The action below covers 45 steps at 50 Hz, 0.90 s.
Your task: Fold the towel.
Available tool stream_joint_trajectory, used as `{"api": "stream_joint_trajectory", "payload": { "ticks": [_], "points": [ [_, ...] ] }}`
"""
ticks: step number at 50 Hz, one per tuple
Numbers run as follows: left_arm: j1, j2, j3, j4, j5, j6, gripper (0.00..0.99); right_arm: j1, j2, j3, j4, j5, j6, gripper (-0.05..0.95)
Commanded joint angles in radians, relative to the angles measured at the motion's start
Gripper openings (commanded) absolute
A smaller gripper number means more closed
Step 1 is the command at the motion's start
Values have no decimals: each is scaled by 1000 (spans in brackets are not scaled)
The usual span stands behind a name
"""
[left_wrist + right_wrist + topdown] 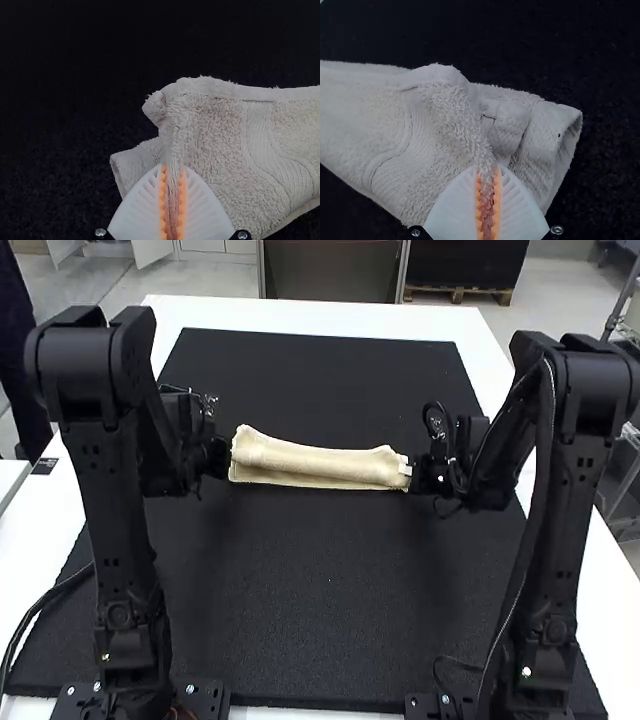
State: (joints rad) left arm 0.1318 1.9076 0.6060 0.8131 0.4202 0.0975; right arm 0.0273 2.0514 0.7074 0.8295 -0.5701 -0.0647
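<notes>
- The towel (pixel 320 464) is in the middle of the dark mat (pixel 330 590), between the two arms, as one long and narrow strip. Whether it rests fully on the mat or is a little lifted, we cannot tell.
- Left gripper (pixel 173 170) has its jaws clamped on the cloth near one end of the strip; we see a ridge of towel pinched between its orange pads.
- Right gripper (pixel 487 169) is likewise closed upon a pinched ridge near the opposite end, so we have both ends under control.
- As for what is done, we see the cloth doubled over itself in several layers, with rounded folds at the ends. We judge that a good part of the folding is made.
- The work is not complete, in our opinion: the layers are uneven, the ends are bunched where the fingers squeeze, and a lower layer sticks out beyond the pinch at each end.
- What is left, we think, is to bring the held layer down evenly over the lower one, release both ends and press the strip flat. If a shorter packet is wanted, one more fold across the length would be needed.
</notes>
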Motion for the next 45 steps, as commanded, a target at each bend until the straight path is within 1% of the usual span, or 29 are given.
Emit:
{"api": "stream_joint_trajectory", "payload": {
  "ticks": [1, 7, 11, 12, 16, 18, 20, 23, 26, 27, 29, 30, 31, 32, 34, 35, 39, 45],
  "points": [
    [19, 27, -11, 17, -12, 13, 134, -43, 18, -5, 17, 15, -7, 123],
    [19, 39, -14, 17, -14, 15, 134, -49, 26, -5, 22, 15, -6, 133],
    [19, 45, -22, 37, -14, 18, 136, -53, 32, -6, 25, 15, -6, 215],
    [19, 47, -23, 40, -15, 18, 146, -55, 33, -6, 25, 13, -6, 230],
    [19, 51, -23, 47, -17, 18, 264, -59, 42, -6, 28, 12, -3, 318],
    [19, 51, -23, 49, -17, 16, 274, -61, 44, -6, 28, 12, -3, 359],
    [19, 53, -23, 52, -18, 16, 277, -61, 49, -6, 28, 12, -1, 425],
    [20, 53, -23, 58, -21, 16, 316, -64, 52, -6, 30, 12, 0, 569],
    [22, 51, -23, 63, -23, 16, 318, -64, 53, -8, 34, 12, 3, 685],
    [23, 53, -23, 63, -23, 16, 321, -64, 53, -6, 34, 12, 5, 738],
    [26, 51, -23, 64, -23, 16, 372, -64, 53, -5, 34, 10, 5, 826],
    [29, 53, -23, 67, -23, 16, 413, -64, 53, -5, 34, 9, 5, 857],
    [31, 53, -23, 69, -23, 16, 430, -63, 53, -3, 34, 7, 5, 885],
    [34, 51, -23, 69, -23, 15, 436, -63, 53, -2, 34, 4, 5, 902],
    [38, 53, -23, 69, -23, 15, 439, -61, 55, -2, 34, -16, 5, 905],
    [40, 51, -23, 70, -23, 15, 457, -59, 56, 0, 36, -20, 5, 905],
    [46, 53, -23, 74, -23, 15, 554, -58, 62, 6, 34, -33, 6, 905],
    [54, 53, -23, 81, -23, 15, 730, -52, 64, 15, 34, -33, 6, 903]
  ]
}}
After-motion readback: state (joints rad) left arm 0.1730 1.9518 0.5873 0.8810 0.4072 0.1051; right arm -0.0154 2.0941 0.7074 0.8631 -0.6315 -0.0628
